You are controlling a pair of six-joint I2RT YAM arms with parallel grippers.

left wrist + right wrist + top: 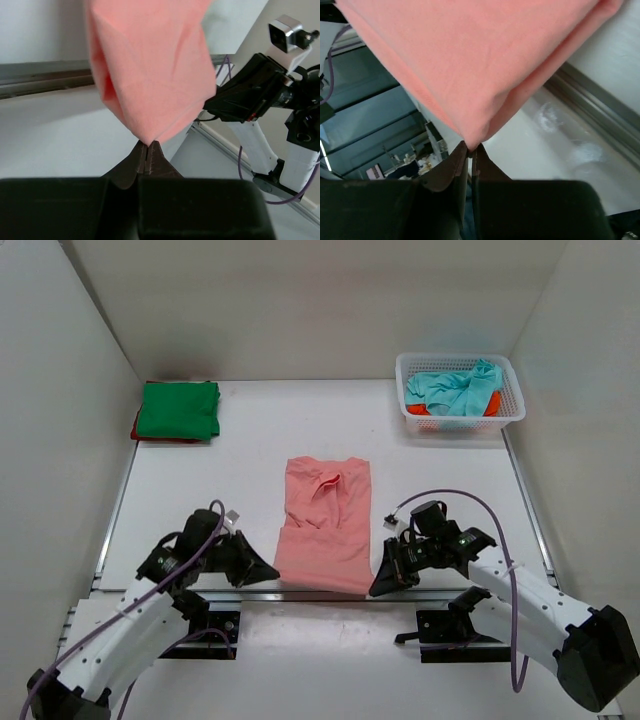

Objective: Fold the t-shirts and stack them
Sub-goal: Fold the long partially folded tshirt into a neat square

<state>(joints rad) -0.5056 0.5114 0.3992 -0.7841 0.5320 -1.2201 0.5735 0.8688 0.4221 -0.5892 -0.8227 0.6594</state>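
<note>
A salmon pink t-shirt (323,525) lies lengthwise in the middle of the table, its near hem at the front edge. My left gripper (272,571) is shut on its near left corner (150,131). On the near right corner (479,135) my right gripper (378,585) is shut. In both wrist views the cloth rises from the pinched fingertips. A folded green t-shirt (178,409) rests on a red t-shirt (150,434) at the back left. A teal t-shirt (458,388) and an orange-red t-shirt (493,405) lie crumpled in the basket.
A white mesh basket (513,390) stands at the back right. White walls close in the table on three sides. A metal rail (300,592) runs along the front edge between the arm bases. The right arm (260,95) shows in the left wrist view.
</note>
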